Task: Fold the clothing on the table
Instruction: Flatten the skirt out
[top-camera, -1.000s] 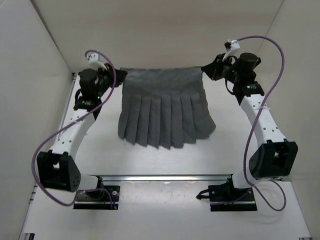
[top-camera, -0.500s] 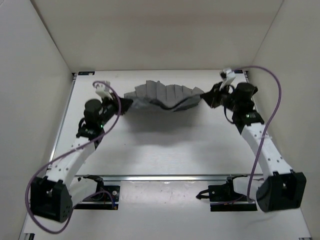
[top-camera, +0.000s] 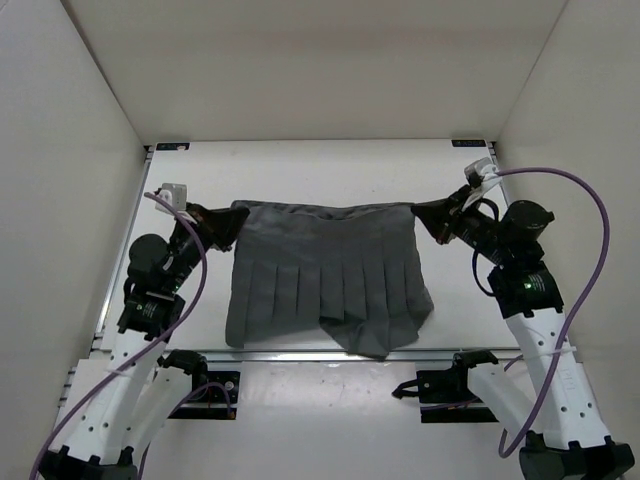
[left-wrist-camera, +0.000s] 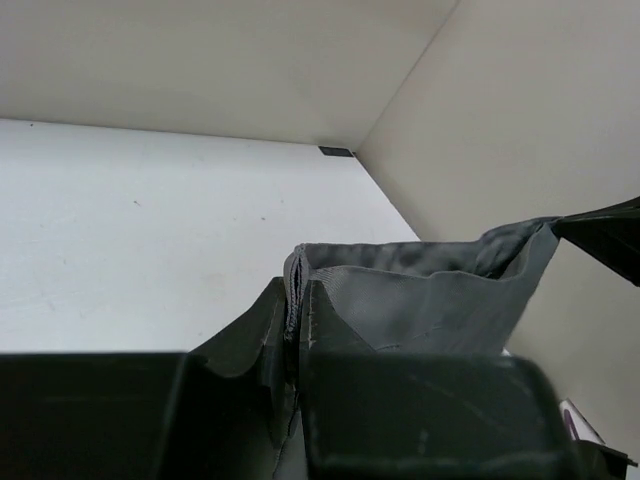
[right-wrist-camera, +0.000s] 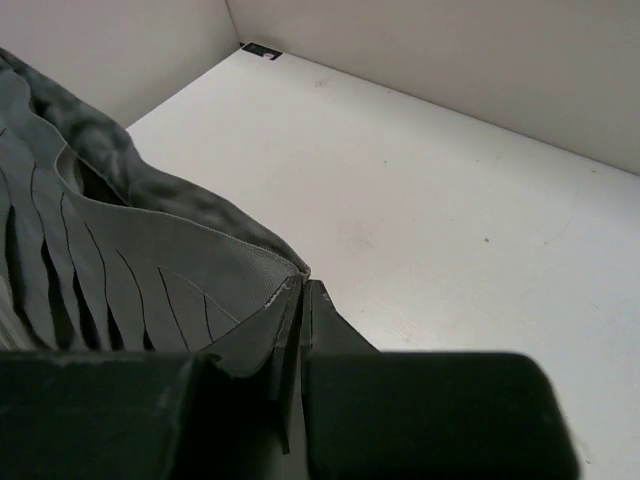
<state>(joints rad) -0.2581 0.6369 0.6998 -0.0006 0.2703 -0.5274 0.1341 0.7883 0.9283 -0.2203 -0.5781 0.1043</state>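
The clothing (top-camera: 325, 275), a mid-grey pleated skirt, hangs spread between both arms over the near half of the white table (top-camera: 320, 170). Its hem droops past the table's front rail. My left gripper (top-camera: 228, 222) is shut on the skirt's top left corner (left-wrist-camera: 330, 275), with the cloth pinched between the black fingers (left-wrist-camera: 250, 335). My right gripper (top-camera: 425, 215) is shut on the top right corner (right-wrist-camera: 240, 260), and the pleats fan away to the left in that wrist view. The waistband sags a little between the two grippers.
White walls (top-camera: 90, 110) close in the table on the left, back and right. A metal rail (top-camera: 330, 354) runs along the front edge, with both arm bases (top-camera: 195, 385) just below it. Purple cables (top-camera: 590, 230) loop off each arm.
Both grippers have drawn back from the far side toward the front edge, carrying the skirt with them. It was bunched and lifted midway; now it spreads out with pleats hanging down.
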